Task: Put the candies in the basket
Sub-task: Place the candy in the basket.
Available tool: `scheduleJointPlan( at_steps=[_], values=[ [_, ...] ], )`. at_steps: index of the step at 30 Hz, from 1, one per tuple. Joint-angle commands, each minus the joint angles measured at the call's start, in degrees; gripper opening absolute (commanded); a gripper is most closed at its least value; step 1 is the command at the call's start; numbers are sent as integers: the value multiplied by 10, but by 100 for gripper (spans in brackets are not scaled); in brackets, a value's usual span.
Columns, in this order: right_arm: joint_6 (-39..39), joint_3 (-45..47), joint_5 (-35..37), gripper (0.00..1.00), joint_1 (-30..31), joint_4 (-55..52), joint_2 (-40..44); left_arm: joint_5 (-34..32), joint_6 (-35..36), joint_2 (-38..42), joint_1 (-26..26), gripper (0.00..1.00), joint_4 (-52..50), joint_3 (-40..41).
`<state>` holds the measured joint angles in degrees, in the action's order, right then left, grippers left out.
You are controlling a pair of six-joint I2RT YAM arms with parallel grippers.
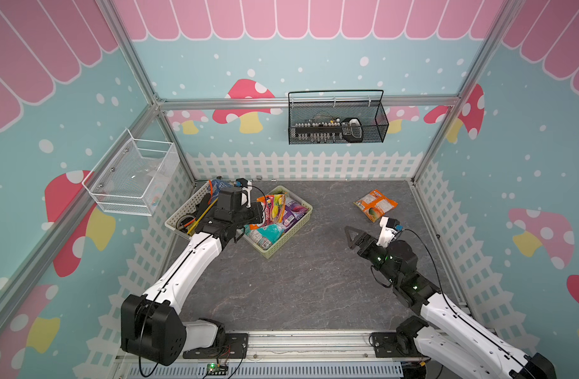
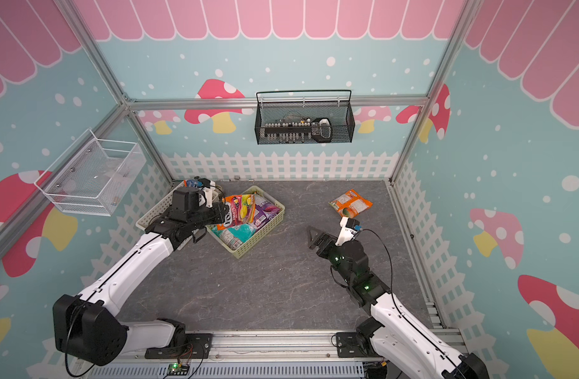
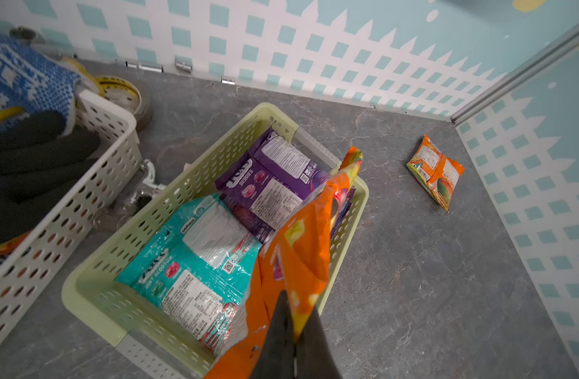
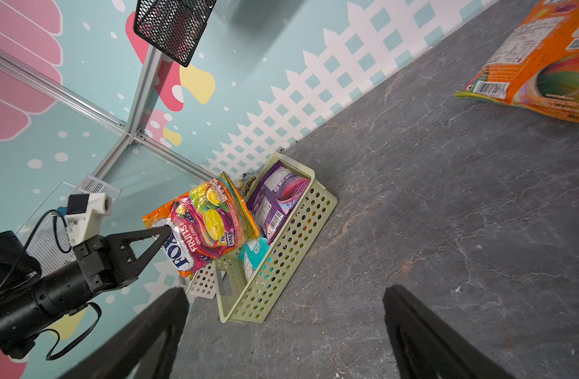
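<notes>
My left arm covers the left side of the green basket (image 1: pixel 275 251) in both top views, so I cannot count the bags beneath. The orange bag (image 4: pixel 541 59) runs off the right wrist view's edge. The black wire basket's (image 2: pixel 303 126) contents are too small to name.

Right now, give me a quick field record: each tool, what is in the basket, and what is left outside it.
left tool: shut on orange candy bag, held above the basket
right tool: open, empty, above bare tabletop
basket: holds teal bag and purple bags, lying flat
left outside: one orange bag on the table, beyond the right tool
beside basket: white perforated basket with other items
</notes>
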<state>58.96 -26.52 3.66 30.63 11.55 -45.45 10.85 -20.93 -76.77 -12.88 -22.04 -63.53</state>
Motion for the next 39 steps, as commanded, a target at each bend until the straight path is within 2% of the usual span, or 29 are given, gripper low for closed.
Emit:
scheduleJointPlan(
  at_steps=[1, 6, 11, 18, 23, 27, 34, 37, 39],
  values=[
    [0, 12, 11, 99, -1, 5, 9, 43, -85, -8, 13, 0, 15, -16],
    [1, 17, 11, 99, -1, 10, 5, 66, -116, -33, 16, 0, 35, -31],
    [-4, 17, 10, 99, -1, 11, 5, 106, -191, -54, 28, 0, 41, -34],
    [-3, 24, 12, 99, -1, 13, 4, 163, -322, -58, 49, 0, 149, 54],
    [-3, 24, 11, 98, -1, 13, 6, 89, -294, -80, 62, 0, 145, 72],
    [-6, 24, 10, 98, -1, 12, 10, 83, -265, -118, 83, 0, 140, 75],
    [-6, 23, 14, 98, -1, 10, 10, 77, -256, -154, 90, 12, 135, 77],
    [-7, 21, 12, 98, -1, 10, 5, 68, -251, -155, 91, 20, 129, 76],
    [-7, 22, 12, 98, -1, 11, 2, 53, -249, -146, 93, 22, 127, 79]
  ],
)
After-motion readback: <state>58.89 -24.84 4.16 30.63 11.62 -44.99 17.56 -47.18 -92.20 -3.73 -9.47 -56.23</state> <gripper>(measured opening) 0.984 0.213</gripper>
